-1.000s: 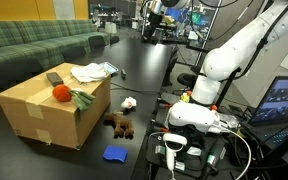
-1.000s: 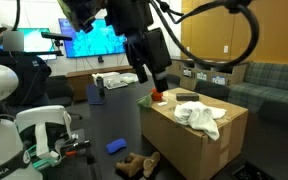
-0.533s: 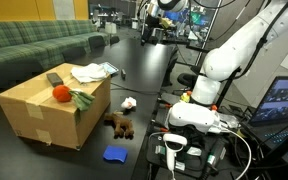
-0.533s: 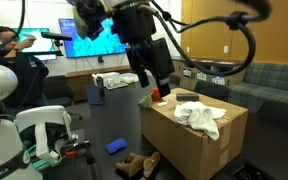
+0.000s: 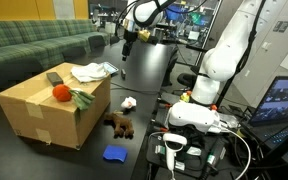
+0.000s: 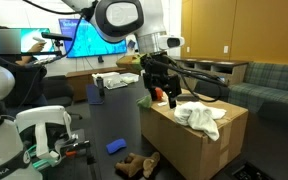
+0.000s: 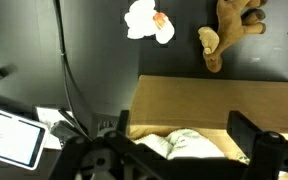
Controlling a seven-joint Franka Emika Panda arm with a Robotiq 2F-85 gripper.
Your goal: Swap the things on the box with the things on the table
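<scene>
A cardboard box (image 5: 54, 105) carries a white cloth (image 5: 92, 71), a red ball (image 5: 60, 93), a green item (image 5: 81, 99) and a dark block (image 5: 54, 77). On the dark table beside it lie a white toy (image 5: 129, 103), a brown plush (image 5: 119, 125) and a blue pad (image 5: 114, 154). My gripper (image 5: 127, 35) hangs open and empty above the box's cloth end. It also shows in an exterior view (image 6: 162, 90). In the wrist view the gripper (image 7: 181, 135) frames the cloth (image 7: 189, 143), with the white toy (image 7: 147, 20) and plush (image 7: 229, 30) beyond the box (image 7: 214, 100).
My white robot base (image 5: 199, 115) with cables stands right of the box. A green sofa (image 5: 34, 45) runs behind it. A black cable (image 7: 69, 70) crosses the dark table (image 5: 149, 70). Screens (image 6: 89, 40) stand at the back.
The arm has swung from high at the back down and over toward the box's cloth end. Nothing on the box or table has moved.
</scene>
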